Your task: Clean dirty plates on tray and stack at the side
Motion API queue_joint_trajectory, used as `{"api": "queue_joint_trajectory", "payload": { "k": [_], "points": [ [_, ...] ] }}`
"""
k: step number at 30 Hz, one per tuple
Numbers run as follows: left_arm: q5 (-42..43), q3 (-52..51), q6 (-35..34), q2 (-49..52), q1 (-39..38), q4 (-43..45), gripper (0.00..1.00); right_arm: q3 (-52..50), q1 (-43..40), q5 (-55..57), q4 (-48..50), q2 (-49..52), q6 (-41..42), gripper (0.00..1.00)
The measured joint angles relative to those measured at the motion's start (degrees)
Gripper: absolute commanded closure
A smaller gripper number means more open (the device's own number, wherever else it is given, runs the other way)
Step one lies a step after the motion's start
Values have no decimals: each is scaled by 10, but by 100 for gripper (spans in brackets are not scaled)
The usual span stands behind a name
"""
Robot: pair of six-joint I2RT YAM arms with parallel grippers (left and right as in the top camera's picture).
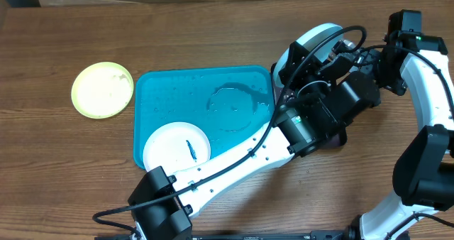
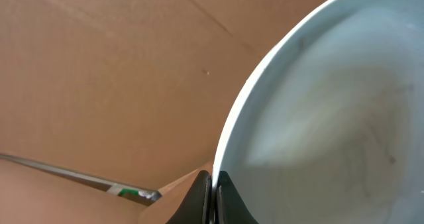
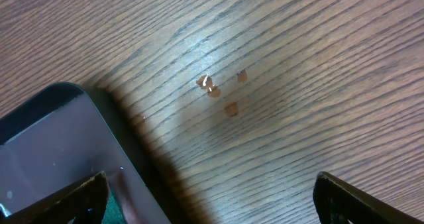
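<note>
My left gripper [image 2: 213,199] is shut on the rim of the light blue plate [image 2: 331,118] and holds it tilted in the air. In the overhead view this plate [image 1: 317,36] is just past the right end of the turquoise tray [image 1: 159,91], with the left gripper [image 1: 293,64] below it. A white plate [image 1: 170,146] with a dark teal smear lies in the tray's near left corner. A yellow-green plate [image 1: 101,89] lies on the table left of the tray. My right gripper [image 3: 209,184] is wide open and empty over the table, beside the black tray [image 3: 46,131].
A sliver of green sponge [image 3: 114,209] shows in the black tray by my right gripper's left finger. A few small drops of water lie on the wooden table. The turquoise tray's middle carries a wet ring mark [image 1: 230,105]. Both arms crowd the right side.
</note>
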Motion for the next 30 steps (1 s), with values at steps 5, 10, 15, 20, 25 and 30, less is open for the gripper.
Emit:
{"api": "queue_joint_trajectory", "payload": {
  "k": [5,10,15,20,25,30],
  "points": [
    [-9,0,-39,0,7,-6,96,0,0,0,0,0,0,0],
    [-2,1,-95,0,12,-42,96,0,0,0,0,0,0,0],
    [65,2,-219,0,29,-135,96,0,0,0,0,0,0,0],
    [186,2,-354,0,87,-210,96,0,0,0,0,0,0,0],
    [419,2,-433,2,217,-249,96,0,0,0,0,0,0,0],
    [704,2,-469,3,412,-261,96,0,0,-1,0,0,0,0]
  ]
}}
